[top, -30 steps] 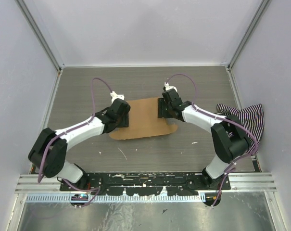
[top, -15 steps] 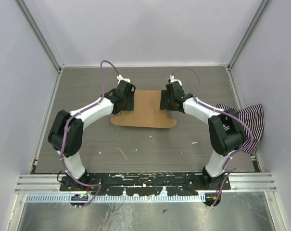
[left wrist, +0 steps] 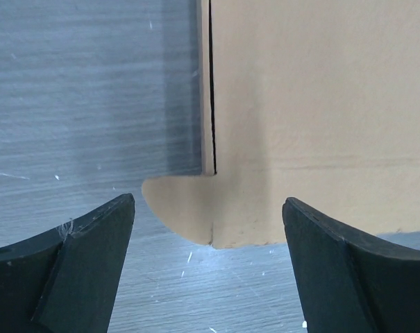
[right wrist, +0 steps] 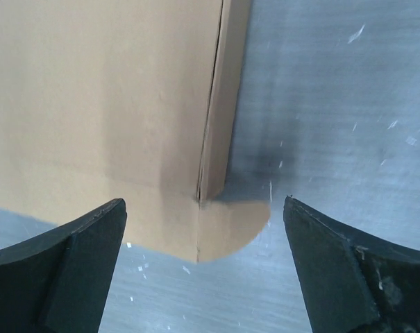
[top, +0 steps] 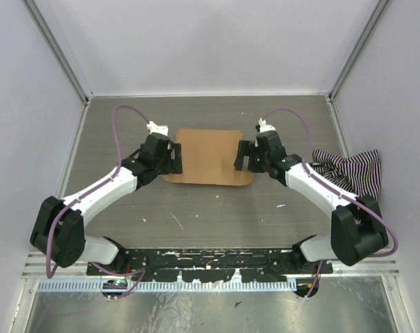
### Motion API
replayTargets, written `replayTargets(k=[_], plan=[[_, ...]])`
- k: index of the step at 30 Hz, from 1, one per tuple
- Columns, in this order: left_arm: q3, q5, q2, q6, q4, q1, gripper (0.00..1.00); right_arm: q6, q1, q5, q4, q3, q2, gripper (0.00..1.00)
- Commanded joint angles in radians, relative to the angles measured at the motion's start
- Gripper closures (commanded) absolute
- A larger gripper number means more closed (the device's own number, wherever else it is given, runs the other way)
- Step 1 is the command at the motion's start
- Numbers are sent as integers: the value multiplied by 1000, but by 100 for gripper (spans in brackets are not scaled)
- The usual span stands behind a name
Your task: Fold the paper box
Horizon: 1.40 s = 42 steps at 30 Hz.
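Observation:
The paper box (top: 208,156) is a brown cardboard piece lying flat on the grey table, with a rounded flap along its near edge. My left gripper (top: 173,160) is open at its left edge, apart from the card. In the left wrist view the box's left near corner (left wrist: 216,215) with its rounded tab lies between my open fingers (left wrist: 85,250). My right gripper (top: 241,157) is open at the right edge. In the right wrist view the right near corner (right wrist: 227,222) lies between my open fingers (right wrist: 78,257), and a side flap (right wrist: 227,90) stands slightly raised.
A black-and-white striped cloth (top: 352,173) lies bunched at the right edge of the table. Grey walls enclose the table on three sides. A metal rail (top: 210,260) with the arm bases runs along the near edge.
Both grippers have come off the box's top and drawn outward to its left and right edges. The box has shifted and now lies flat and squarer to the table.

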Motion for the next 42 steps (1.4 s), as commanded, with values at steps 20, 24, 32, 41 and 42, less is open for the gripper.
replayTargets(k=[20,24,32,41,42], plan=[[-108,104,61,21,178,-3,11,26,178,234,4,-89,8,5],[-107,72,52,38,170,-3,11,13,179,269,-31,-64,2,4],[-99,76,81,51,211,-3,11,-3,181,112,62,-75,15,4],[-107,111,99,53,231,-3,12,0,191,75,110,-96,32,6],[-108,114,100,51,227,-2,12,0,192,70,112,-95,35,6]])
